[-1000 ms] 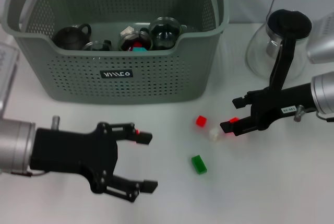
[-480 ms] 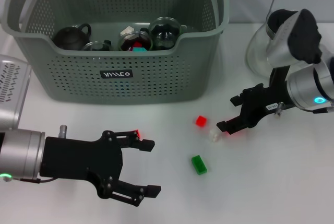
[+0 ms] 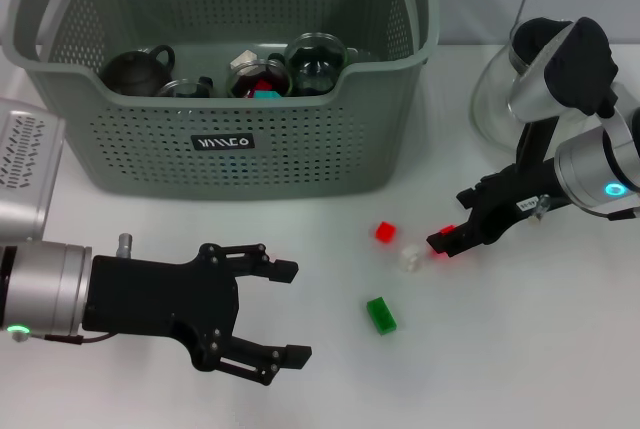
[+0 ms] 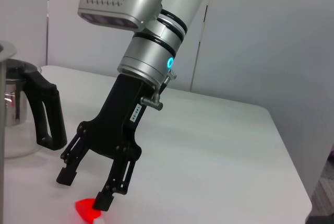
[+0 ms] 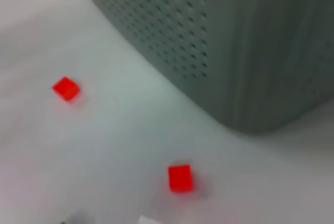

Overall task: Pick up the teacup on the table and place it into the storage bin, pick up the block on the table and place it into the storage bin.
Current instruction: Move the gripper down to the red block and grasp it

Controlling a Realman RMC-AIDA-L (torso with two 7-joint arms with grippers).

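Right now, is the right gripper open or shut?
Open: the right gripper shows two separated fingers, nothing between them, just above the table beside a red block.

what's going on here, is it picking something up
Nothing is held yet. The right gripper is open and low over the white table, close to a small white block, with a red block and a green block lying nearby. The left gripper hovers open in front of the storage bin, gripping nothing. The bin already holds a dark teapot and some glassware. A glass pitcher stands behind the right arm.
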